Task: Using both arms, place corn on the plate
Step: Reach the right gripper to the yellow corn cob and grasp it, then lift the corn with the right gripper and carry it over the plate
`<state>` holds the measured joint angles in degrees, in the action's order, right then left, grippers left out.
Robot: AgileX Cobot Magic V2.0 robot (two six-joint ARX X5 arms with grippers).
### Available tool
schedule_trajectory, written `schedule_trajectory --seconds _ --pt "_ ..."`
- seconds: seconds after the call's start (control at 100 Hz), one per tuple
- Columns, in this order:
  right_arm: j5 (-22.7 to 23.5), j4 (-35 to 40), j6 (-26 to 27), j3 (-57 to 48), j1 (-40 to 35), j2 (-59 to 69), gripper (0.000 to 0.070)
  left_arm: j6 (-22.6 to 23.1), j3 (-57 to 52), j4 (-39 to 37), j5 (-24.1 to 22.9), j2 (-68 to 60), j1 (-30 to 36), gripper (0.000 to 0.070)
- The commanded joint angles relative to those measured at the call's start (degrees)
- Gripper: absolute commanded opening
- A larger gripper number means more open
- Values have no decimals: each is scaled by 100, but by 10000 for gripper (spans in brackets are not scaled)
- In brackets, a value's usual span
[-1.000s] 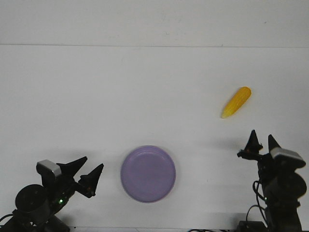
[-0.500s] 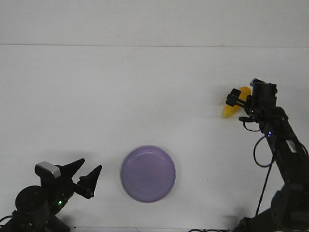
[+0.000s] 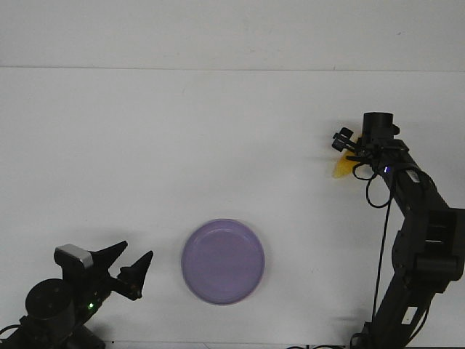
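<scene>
The lavender-purple plate (image 3: 190,251) lies near the table's front edge, at the middle. The corn (image 3: 339,170) lies at the right. Only its lower yellow end shows, because my right arm reaches over it. My right gripper (image 3: 354,153) sits right on top of the corn. Its fingers are hidden by the wrist, so I cannot tell how the jaws stand or whether they hold the corn. My left gripper (image 3: 138,250) is open and empty at the front left, a little to the left of the plate.
The white table (image 3: 182,145) ends at a far edge line along the back. My right arm's base and cable (image 3: 414,291) stand at the front right corner.
My right arm rose from the front right corner and reached out to the corn, then settled over it and covered most of it. The corn's tip stays in place. The left arm barely moved.
</scene>
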<state>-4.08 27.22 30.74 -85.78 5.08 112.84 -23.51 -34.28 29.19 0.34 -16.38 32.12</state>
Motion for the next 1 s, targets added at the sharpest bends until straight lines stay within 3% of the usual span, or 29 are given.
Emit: schedule_trajectory --seconds 0.0,0.14,0.18,0.37,0.64,0.83,0.99 --pt "-50 -85 81 -131 2 168 425 -15 -15 -52 0 -20 24 500" --pt "-50 -101 72 -131 2 175 197 -15 -15 -57 -61 -20 24 499" --pt "-46 -96 72 -131 2 155 164 -15 -15 -57 -61 -20 24 499" --pt "243 205 -11 -133 57 -39 161 -9 -15 -57 -61 -20 24 499" --pt "706 638 -1316 -129 -127 -1558 161 85 -15 -55 -59 -20 24 500" --pt "883 1062 -1840 -42 -863 -2959 161 166 -15 -46 -59 -20 24 500" --pt "1051 1128 -2017 492 -2081 -3934 161 186 -15 -46 -59 -20 24 501"
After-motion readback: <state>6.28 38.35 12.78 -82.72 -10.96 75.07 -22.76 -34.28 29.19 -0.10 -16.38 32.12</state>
